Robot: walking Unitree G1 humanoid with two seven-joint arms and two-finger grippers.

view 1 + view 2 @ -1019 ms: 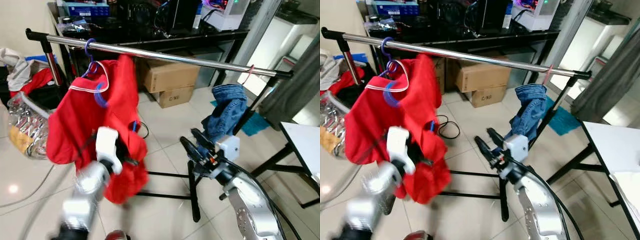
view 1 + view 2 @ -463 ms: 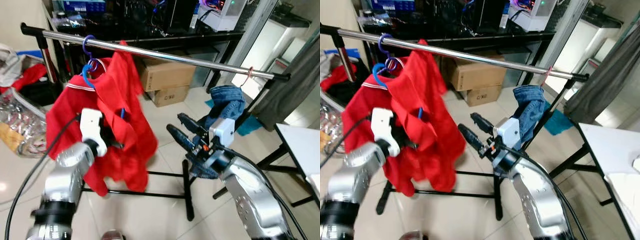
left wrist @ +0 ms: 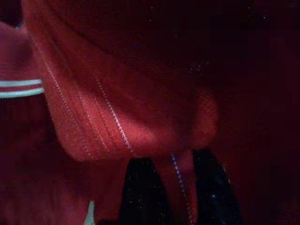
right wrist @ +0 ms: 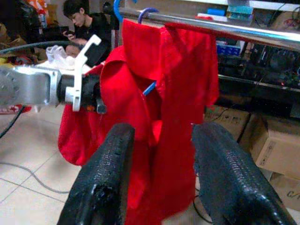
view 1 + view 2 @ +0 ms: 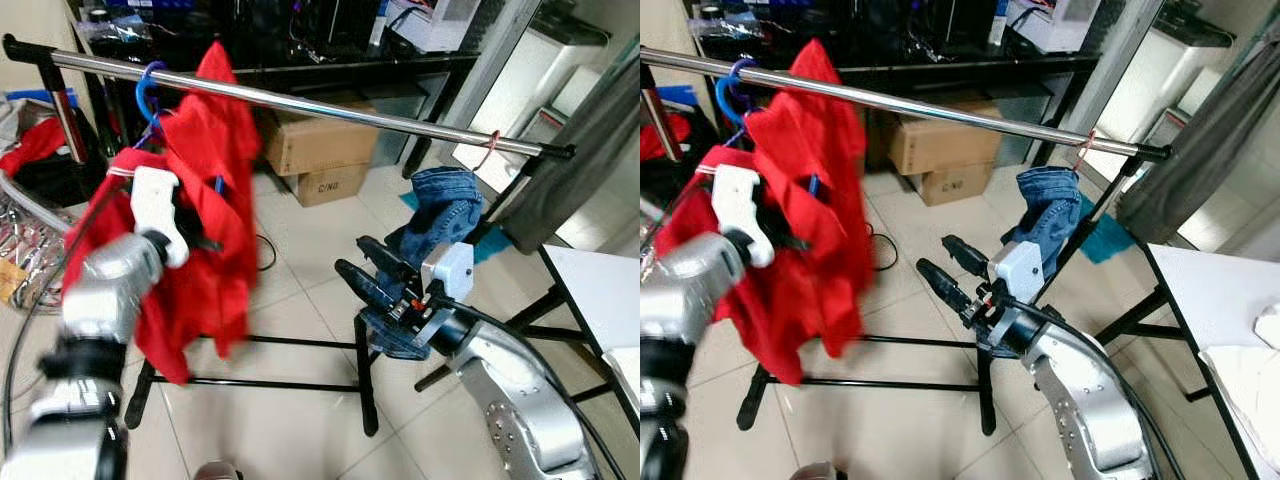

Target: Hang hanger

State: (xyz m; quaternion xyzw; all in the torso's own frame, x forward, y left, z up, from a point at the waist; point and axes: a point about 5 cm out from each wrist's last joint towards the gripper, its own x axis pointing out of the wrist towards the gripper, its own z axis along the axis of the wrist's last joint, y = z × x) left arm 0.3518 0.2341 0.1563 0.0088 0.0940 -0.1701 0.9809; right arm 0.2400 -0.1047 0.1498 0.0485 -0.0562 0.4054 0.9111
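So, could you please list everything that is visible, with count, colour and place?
rail: one, silver, across the room on a black stand
red garment: one, red, hanging at the rail's left end
hangers: three, one blue and one purple, hooked over the rail, in the garment, and one red, holding the jeans
jeans: one, blue, hanging near the rail's right end
cardboard boxes: two, brown, on the floor behind the rail
person: one, dark top, seated beyond the garment
left gripper: black fingers shut on the red garment
right gripper: black fingers open, facing the garment

A blue hanger (image 5: 148,88) is hooking over the shiny metal rail (image 5: 330,106) near its left end. A red shirt (image 5: 200,230) is hanging from it, bunched and crooked, drooping low.
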